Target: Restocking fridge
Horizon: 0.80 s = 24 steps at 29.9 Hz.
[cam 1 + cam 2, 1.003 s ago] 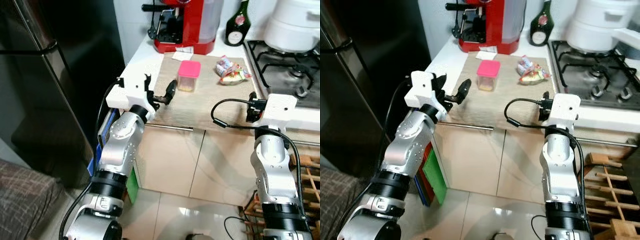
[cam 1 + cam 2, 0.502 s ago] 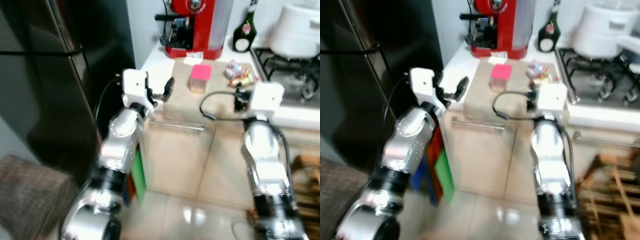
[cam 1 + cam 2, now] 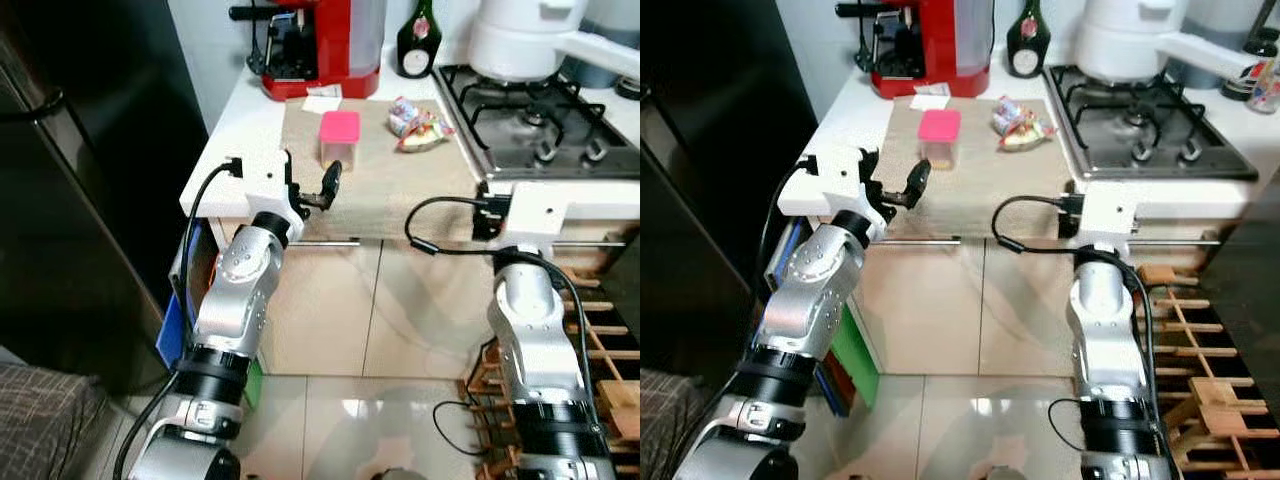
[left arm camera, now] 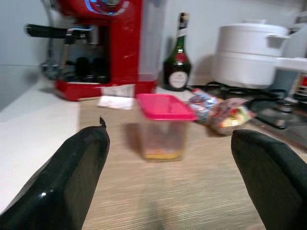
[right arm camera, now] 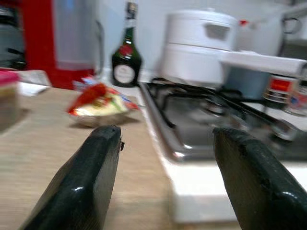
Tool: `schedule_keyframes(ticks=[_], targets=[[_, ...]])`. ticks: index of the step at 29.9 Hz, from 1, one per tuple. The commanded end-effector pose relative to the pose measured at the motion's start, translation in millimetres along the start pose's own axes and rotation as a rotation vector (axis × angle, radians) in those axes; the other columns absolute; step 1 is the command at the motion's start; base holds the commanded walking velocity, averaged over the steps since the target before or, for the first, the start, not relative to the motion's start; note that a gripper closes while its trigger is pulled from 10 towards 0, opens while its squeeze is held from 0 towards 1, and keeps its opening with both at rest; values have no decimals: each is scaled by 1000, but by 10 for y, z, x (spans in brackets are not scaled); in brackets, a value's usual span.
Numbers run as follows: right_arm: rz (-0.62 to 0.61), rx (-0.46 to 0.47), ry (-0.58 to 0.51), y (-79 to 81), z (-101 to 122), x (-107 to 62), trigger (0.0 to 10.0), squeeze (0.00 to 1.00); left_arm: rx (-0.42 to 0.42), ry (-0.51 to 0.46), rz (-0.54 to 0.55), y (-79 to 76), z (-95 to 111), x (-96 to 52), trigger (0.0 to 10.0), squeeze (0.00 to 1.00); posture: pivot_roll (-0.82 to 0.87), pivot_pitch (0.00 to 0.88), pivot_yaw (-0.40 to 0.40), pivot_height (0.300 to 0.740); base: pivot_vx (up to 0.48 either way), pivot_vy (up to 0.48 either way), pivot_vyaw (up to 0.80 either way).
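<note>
With both sets of jaws spread wide and empty, I see the left gripper (image 4: 168,158) facing the pink-lidded tub (image 4: 162,125) on the worktop (image 3: 400,185); rigid, light, probably slick — I'd pinch its sides below the lid.

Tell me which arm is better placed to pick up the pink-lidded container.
Probably the left. The left gripper is open at the counter edge, facing the pink-lidded container. The right gripper faces the stove edge instead.
</note>
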State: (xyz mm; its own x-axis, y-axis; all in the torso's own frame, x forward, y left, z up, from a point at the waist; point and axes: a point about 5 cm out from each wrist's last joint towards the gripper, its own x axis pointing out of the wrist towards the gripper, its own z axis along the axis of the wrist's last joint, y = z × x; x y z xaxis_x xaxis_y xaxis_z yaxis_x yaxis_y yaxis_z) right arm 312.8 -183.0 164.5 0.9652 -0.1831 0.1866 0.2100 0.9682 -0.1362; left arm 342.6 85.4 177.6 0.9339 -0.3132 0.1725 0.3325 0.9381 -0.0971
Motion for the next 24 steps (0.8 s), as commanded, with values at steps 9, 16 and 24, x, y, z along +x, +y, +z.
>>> schedule_keyframes(ticks=[9,16,24], targets=[[-50,-58,-324,-89,480,-229,10000,0,92,-161,-33,75,279,-124,10000,0,-90,0,88,740,0,0,0],[-157,-77,-366,-405,607,-458,10000,0,135,-434,68,131,927,-407,10000,0,-78,0,71,740,0,0,0],[-123,-74,-381,-263,663,-343,10000,0,94,-348,-28,43,763,-229,10000,0,-89,0,78,740,214,0,0]])
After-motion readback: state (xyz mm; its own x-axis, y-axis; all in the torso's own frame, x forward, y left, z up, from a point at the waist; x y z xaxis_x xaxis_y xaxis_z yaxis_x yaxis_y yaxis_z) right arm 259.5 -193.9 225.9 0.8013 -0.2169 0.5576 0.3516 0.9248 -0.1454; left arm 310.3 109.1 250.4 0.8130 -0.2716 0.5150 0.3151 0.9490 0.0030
